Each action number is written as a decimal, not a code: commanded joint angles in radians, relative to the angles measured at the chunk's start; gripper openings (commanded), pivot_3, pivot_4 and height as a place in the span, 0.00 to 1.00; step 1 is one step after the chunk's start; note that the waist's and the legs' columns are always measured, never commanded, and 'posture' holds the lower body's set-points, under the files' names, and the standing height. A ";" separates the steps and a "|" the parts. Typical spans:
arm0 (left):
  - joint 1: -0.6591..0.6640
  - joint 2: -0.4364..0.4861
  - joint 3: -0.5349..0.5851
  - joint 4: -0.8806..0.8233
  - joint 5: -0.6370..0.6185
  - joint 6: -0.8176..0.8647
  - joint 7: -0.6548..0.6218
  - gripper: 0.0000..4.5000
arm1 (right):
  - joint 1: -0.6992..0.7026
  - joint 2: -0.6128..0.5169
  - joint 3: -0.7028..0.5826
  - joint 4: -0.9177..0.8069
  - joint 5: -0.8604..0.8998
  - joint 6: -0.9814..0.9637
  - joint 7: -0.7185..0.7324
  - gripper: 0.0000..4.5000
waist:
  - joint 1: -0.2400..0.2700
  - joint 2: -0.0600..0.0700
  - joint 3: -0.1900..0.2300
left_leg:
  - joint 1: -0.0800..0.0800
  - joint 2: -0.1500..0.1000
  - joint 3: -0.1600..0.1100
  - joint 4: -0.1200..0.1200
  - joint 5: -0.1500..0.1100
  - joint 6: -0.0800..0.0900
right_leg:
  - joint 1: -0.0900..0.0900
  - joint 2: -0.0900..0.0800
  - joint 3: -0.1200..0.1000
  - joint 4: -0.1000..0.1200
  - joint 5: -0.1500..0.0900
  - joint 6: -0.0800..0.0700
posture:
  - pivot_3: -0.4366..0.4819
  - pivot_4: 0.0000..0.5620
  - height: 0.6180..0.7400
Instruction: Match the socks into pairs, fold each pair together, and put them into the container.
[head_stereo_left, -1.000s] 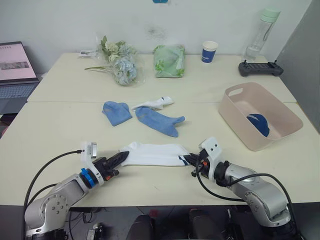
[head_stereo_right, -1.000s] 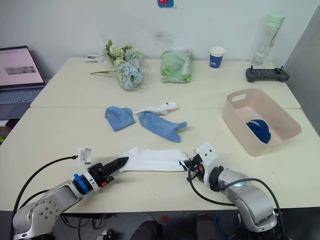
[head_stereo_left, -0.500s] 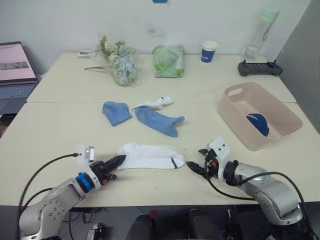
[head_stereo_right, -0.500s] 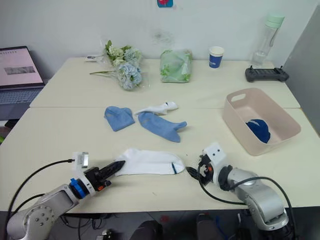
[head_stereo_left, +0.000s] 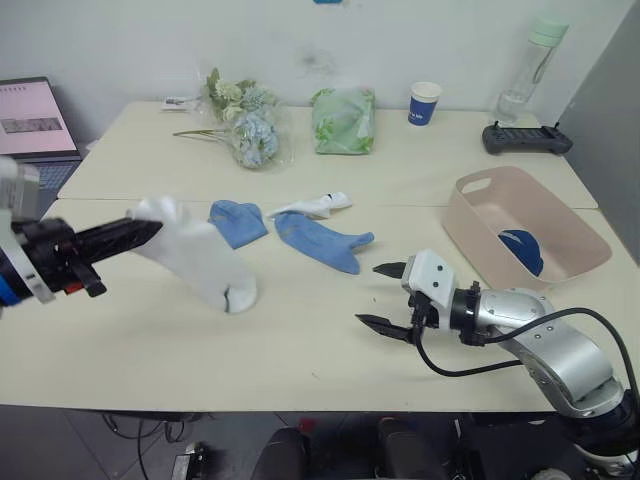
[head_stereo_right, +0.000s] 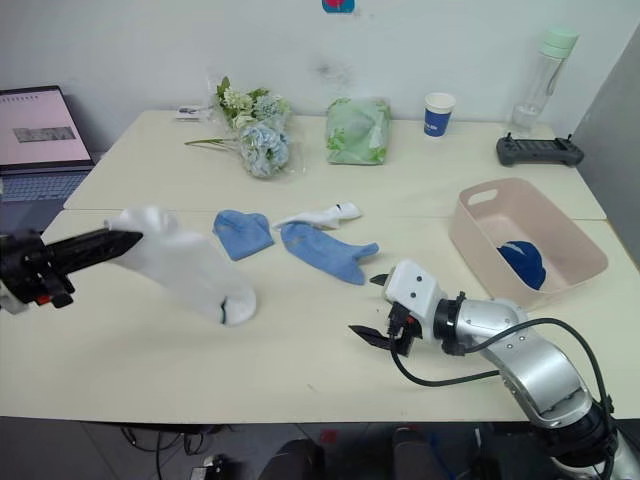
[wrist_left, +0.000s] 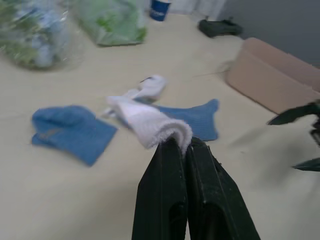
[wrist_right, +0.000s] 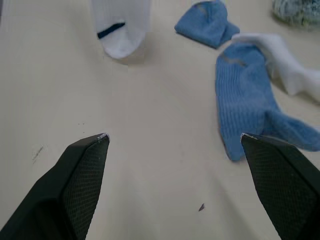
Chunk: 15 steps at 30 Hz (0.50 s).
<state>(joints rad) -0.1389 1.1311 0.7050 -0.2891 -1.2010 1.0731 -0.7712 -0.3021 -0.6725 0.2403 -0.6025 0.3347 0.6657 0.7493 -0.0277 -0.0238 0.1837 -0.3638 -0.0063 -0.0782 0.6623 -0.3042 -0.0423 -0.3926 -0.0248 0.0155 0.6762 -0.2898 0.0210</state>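
Soft white ankle sock with a dark stripe (head_stereo_left: 195, 262): I see it hanging from my left end effector (head_stereo_left: 150, 228), clamped on its cuff, toe touching the cream desk (head_stereo_left: 300, 350) | right end effector (head_stereo_left: 385, 295): fingers spread wide, empty, near the flat light blue sock (head_stereo_left: 320, 240) | pale pink oblong plastic tub (head_stereo_left: 560, 265): far right, dark blue item inside.

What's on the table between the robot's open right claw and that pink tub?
Nothing: between the right tool and the tub lies bare tabletop, as the left eye view shows.
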 joint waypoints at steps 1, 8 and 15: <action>-0.115 -0.044 -0.152 -0.052 -0.066 0.028 0.082 0.00 | -0.006 -0.065 -0.058 -0.071 0.035 -0.014 0.067 1.00 | 0.002 0.002 0.001 | 0.000 0.000 0.000 0.000 0.000 0.000 | 0.000 0.000 0.000 0.000 0.000 0.000 | 0.48 0.27 1.00; -0.246 -0.323 -0.504 -0.153 -0.077 0.069 0.286 0.00 | 0.005 -0.189 -0.209 -0.123 0.142 0.086 0.112 1.00 | -0.001 0.000 0.001 | 0.000 0.001 0.000 0.001 0.000 0.000 | 0.001 0.000 0.001 0.002 0.000 0.000 | 0.48 0.27 1.00; -0.257 -0.505 -0.682 -0.156 0.026 0.029 0.312 0.00 | 0.108 -0.277 -0.270 -0.153 0.118 0.087 0.087 1.00 | 0.001 0.000 0.002 | -0.001 0.001 0.000 0.001 0.001 -0.001 | 0.000 0.000 0.000 0.003 0.000 0.000 | 0.48 0.27 1.00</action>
<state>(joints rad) -0.3717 0.6286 0.0209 -0.4224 -1.1764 1.1265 -0.4474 -0.1984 -0.9392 0.0143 -0.7066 0.4435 0.7532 0.8438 -0.0266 -0.0239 0.1853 -0.3643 -0.0054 -0.0783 0.6642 -0.3035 -0.0434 -0.3930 -0.0245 0.0160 0.6796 -0.2896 0.0211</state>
